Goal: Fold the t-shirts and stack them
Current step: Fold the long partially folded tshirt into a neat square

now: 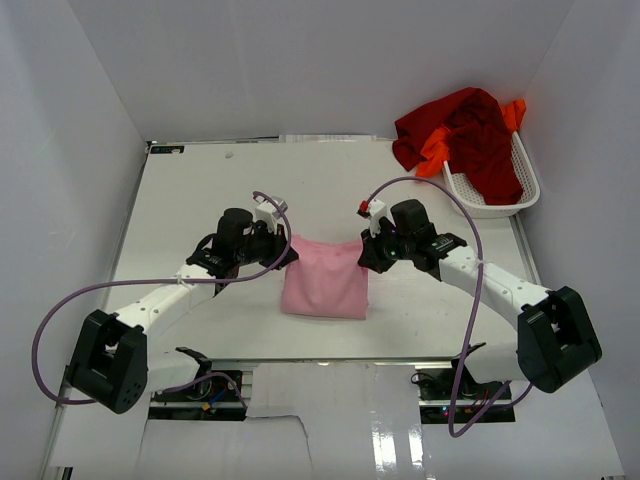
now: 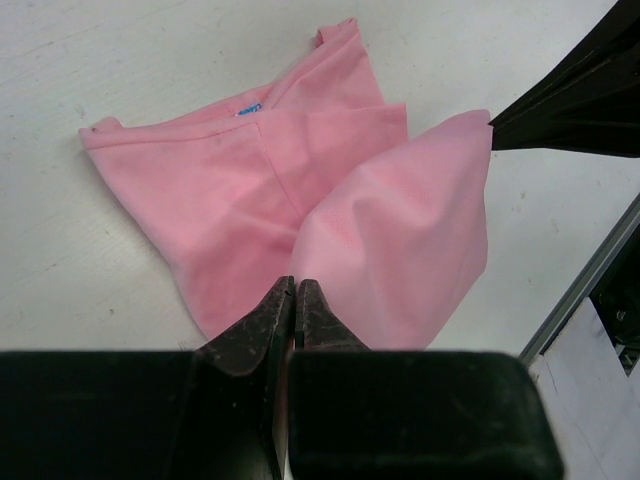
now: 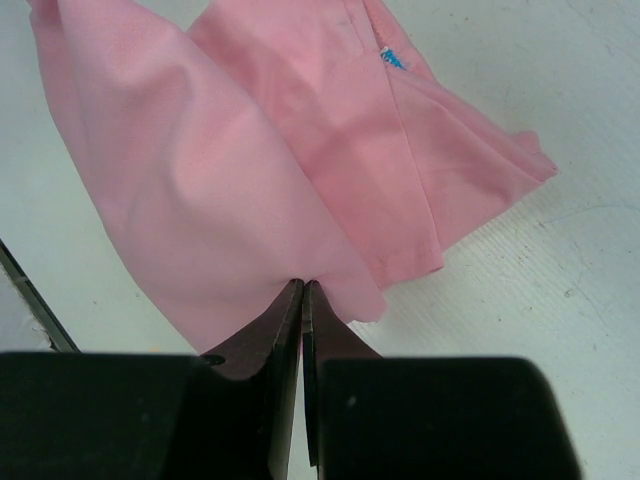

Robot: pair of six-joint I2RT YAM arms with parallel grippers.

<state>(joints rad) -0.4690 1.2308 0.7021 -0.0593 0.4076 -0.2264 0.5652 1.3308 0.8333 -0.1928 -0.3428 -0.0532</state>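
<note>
Top external view counts three t-shirts. One light pink t-shirt point(image 1: 325, 290) lies on the table point(image 1: 200, 210), well to the left of the one white mesh basket point(image 1: 500, 207) and nearer the arm bases than it. One dark red t-shirt point(image 1: 482, 135) and one orange t-shirt point(image 1: 437, 152) are heaped in and over that basket. Two grippers meet the pink shirt's far edge: the left gripper point(image 1: 292, 254) at the corner farther from the basket, the right gripper point(image 1: 362, 258) at the corner nearer it.

The wrist views also show the grips. Each pair of jaws is pressed together on a pinch of pink cloth, with a fold raised off the rest of the shirt. They also show one small blue neck label point(image 2: 250, 108), its writing too small to read. The basket and its two shirts appear only from above.
</note>
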